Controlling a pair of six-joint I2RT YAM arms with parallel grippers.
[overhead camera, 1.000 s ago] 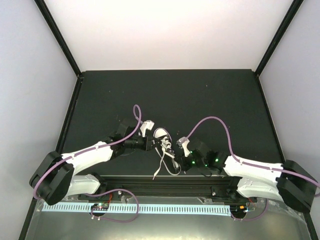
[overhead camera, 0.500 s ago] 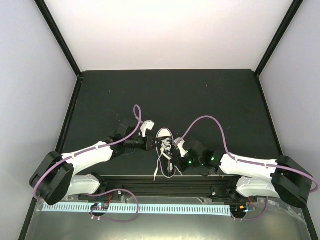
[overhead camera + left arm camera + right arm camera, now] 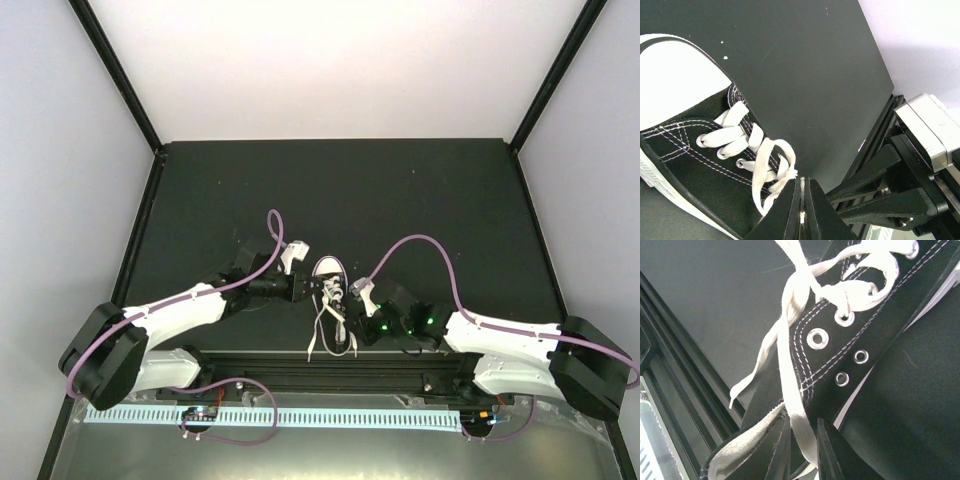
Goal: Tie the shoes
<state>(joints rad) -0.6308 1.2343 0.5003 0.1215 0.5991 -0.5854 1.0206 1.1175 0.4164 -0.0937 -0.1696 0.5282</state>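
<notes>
Near the front edge of the table [image 3: 400, 190], the left gripper [image 3: 801, 202] pinches a white lace [image 3: 761, 172] of the shoe [image 3: 327, 270]. The right gripper [image 3: 801, 447] is a little open, with a lace [image 3: 791, 400] lying loose inside.

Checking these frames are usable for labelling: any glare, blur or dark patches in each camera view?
Top external: the white back wall is blown out, and the sneaker is small against the dark table. Left wrist: laces sharp, toe cap bright with little texture. Right wrist: eyelets and laces sharp, the near fingers dark and soft.
</notes>
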